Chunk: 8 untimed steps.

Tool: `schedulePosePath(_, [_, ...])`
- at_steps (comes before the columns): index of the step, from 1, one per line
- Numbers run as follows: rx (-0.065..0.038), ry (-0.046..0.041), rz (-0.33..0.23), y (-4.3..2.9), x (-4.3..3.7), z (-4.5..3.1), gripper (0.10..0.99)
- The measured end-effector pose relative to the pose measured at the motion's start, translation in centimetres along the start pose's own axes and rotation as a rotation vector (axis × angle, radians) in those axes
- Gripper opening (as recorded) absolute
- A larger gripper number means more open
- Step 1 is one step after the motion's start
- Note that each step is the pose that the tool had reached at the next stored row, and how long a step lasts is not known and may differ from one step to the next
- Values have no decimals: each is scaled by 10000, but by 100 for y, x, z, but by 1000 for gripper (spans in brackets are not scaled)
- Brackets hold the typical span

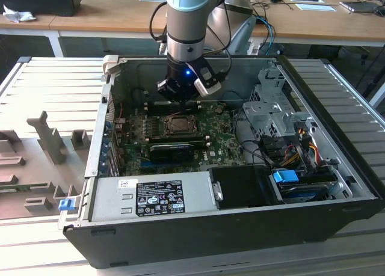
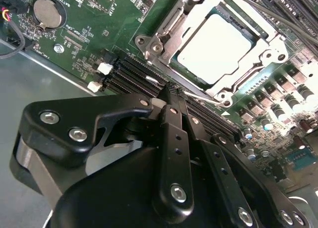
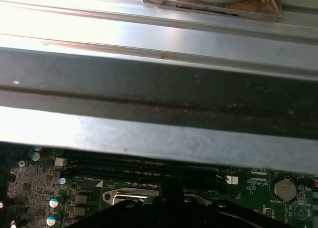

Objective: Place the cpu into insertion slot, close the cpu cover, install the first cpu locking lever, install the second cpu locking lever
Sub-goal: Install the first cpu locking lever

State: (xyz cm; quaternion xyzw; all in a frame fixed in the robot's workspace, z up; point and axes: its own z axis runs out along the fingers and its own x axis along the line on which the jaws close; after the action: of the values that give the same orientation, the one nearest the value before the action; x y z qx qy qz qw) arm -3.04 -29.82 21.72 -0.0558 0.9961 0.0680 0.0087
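The cpu (image 2: 218,46) lies flat in the insertion slot (image 1: 178,124) on the green board, silvery face up. The cpu cover (image 2: 171,27) lies down over it, framing the chip. A thin metal locking lever (image 2: 201,97) runs along the socket's edge closest to my fingertips. My gripper (image 2: 171,95) hangs just over that edge, between the socket and the black memory slots (image 2: 134,71), its dark fingers (image 2: 174,133) drawn together at the tip. In the exterior view my gripper (image 1: 180,94) is low inside the open case, just behind the socket. Whether the tip touches the lever is unclear.
The case wall (image 3: 159,104) stands close behind my gripper. A long black expansion card (image 1: 171,150) lies in front of the socket, the power supply (image 1: 159,196) nearer still. A drive cage (image 1: 271,107) and cables (image 1: 289,156) fill the exterior view's right. A coin battery (image 2: 47,12) sits nearby.
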Motion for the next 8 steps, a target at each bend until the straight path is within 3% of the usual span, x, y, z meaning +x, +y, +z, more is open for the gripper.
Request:
schedulePosePath(5, [128,15,-1,3,-43,37,106])
schedulePosePath(8, [145,17,-2,15,-71,55,106])
